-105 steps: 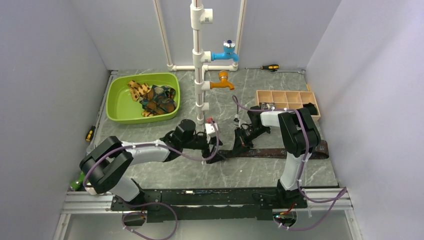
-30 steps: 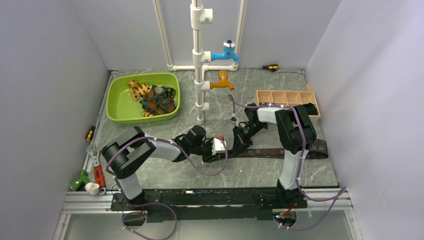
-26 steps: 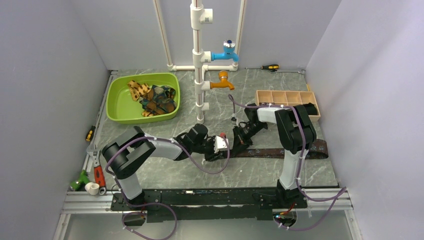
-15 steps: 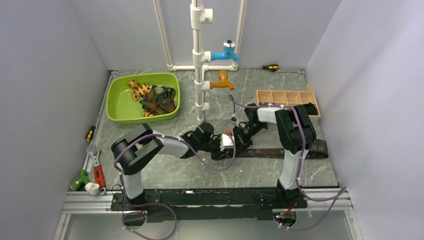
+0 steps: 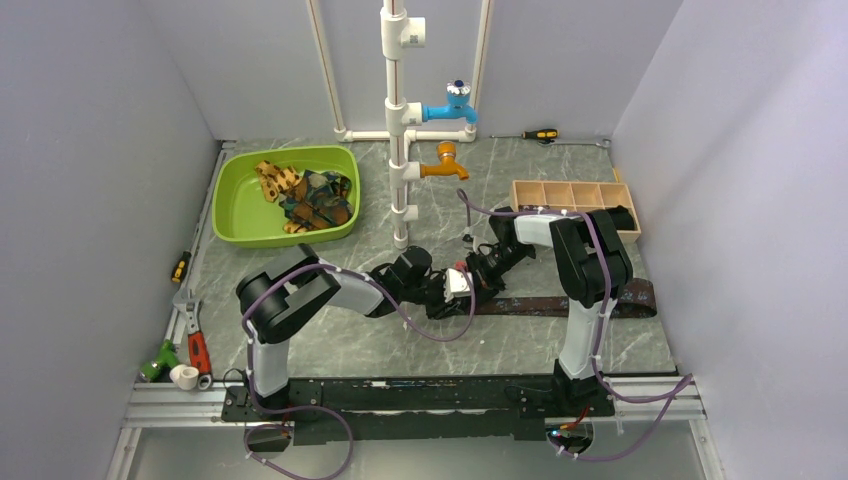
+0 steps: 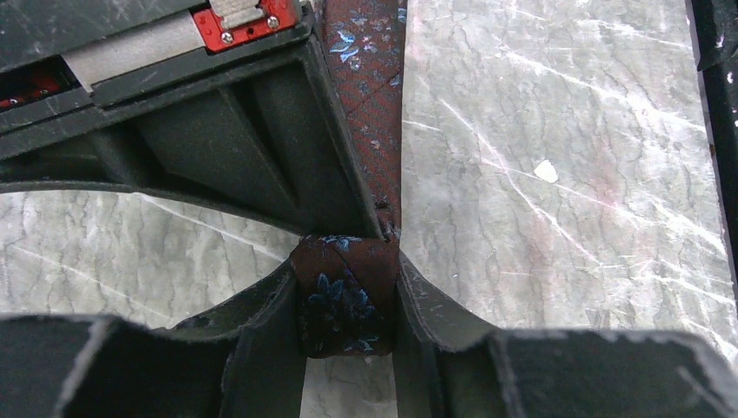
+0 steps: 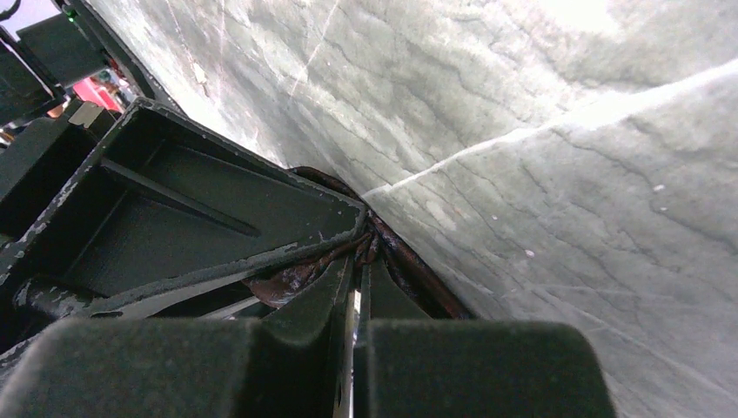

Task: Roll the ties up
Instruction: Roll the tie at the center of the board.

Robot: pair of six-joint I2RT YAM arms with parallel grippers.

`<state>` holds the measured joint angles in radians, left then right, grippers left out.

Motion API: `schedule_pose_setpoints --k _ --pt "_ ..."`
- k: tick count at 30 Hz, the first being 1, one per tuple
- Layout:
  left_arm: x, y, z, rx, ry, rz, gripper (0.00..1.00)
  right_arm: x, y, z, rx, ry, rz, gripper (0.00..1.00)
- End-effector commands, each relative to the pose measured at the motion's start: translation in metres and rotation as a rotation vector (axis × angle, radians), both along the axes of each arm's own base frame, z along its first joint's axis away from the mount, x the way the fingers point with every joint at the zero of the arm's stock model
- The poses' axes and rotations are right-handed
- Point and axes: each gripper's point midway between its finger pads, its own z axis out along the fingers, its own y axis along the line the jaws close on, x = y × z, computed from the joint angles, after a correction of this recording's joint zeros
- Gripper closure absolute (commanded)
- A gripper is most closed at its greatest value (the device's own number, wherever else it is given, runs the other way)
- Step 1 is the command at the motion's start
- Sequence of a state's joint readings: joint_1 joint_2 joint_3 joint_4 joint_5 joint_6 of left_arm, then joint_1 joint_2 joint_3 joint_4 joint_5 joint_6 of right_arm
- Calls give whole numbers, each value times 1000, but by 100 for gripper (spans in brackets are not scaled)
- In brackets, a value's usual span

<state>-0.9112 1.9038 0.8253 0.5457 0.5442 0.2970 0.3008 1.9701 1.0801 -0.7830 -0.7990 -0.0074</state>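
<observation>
Sliding right since earlier, left hand (image 5: 462, 287) meets right hand (image 5: 482, 274) over the brown tie (image 5: 560, 305) lying along the counter (image 5: 350, 350); more ties (image 5: 310, 196) heap in the green basin (image 5: 232, 176). Left wrist: left hand (image 6: 344, 300) clamps the tie's (image 6: 365, 78) rolled end. Right wrist: right hand (image 7: 355, 261) closed against fabric.

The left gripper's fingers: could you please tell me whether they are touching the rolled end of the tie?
Touching. The left wrist view shows both fingers of the left gripper pressed against the tie at its rolled end, with no gap.
</observation>
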Motion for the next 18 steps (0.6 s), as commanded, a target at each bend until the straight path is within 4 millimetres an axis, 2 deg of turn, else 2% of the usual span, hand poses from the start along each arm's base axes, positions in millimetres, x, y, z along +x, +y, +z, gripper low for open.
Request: schedule_pose_setpoints --k 1,5,7,10,13,18 --pt "-6 22 -33 142 17 28 69 3 -9 -4 -44 -45 32 88" --pt "-12 42 -47 225 39 52 71 11 -20 18 -16 -70 -39 46" --pt "-16 47 -51 251 59 53 71 12 -27 27 3 -74 -71 44" --pt "-18 52 -56 293 85 65 72 14 -32 42 49 -87 -104 47" --pt "-21 51 -56 300 76 52 72 14 -22 55 126 -92 -118 50" --pt "-24 46 -56 314 57 16 71 17 -3 60 198 -71 -108 57"
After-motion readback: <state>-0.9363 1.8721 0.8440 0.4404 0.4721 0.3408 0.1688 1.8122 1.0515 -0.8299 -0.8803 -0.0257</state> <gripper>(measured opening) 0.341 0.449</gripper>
